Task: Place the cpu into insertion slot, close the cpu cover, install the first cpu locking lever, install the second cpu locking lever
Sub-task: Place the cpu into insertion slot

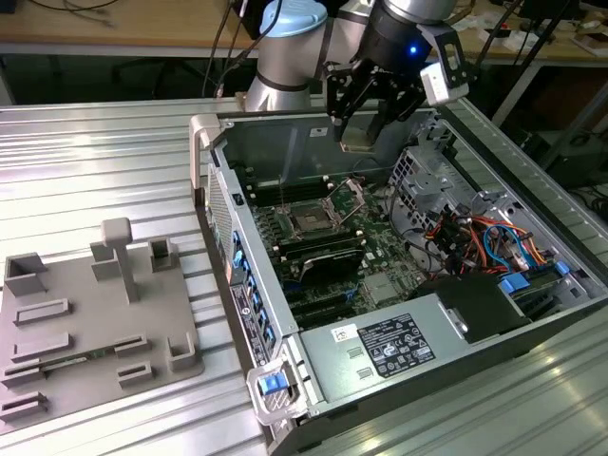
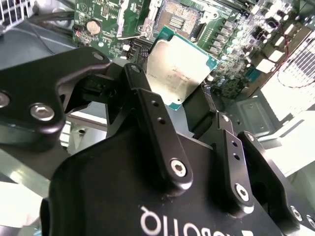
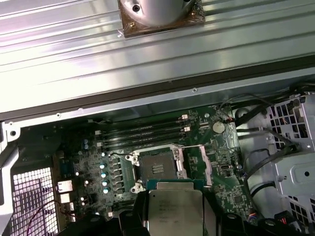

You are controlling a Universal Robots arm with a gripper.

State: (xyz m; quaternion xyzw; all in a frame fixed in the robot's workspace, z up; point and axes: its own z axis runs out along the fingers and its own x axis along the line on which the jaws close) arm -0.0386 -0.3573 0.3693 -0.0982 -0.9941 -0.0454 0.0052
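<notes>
Cpu [image 2: 179, 69] held over the open computer case [image 1: 220, 195].
Jaws pinch its edges; the insertion slot [image 3: 157, 167] lies uncovered below, apart.

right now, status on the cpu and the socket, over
Gripper shut on the cpu, above the board. Insertion slot bare, cpu cover raised. Nothing seen between chip and slot.

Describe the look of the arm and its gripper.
The arm is silver-grey tubing with rounded joints and pale blue caps. The gripper is matte black, with jointed link fingers fastened by silver screws, white lettering on its body, and a small blue light at the wrist.
</notes>
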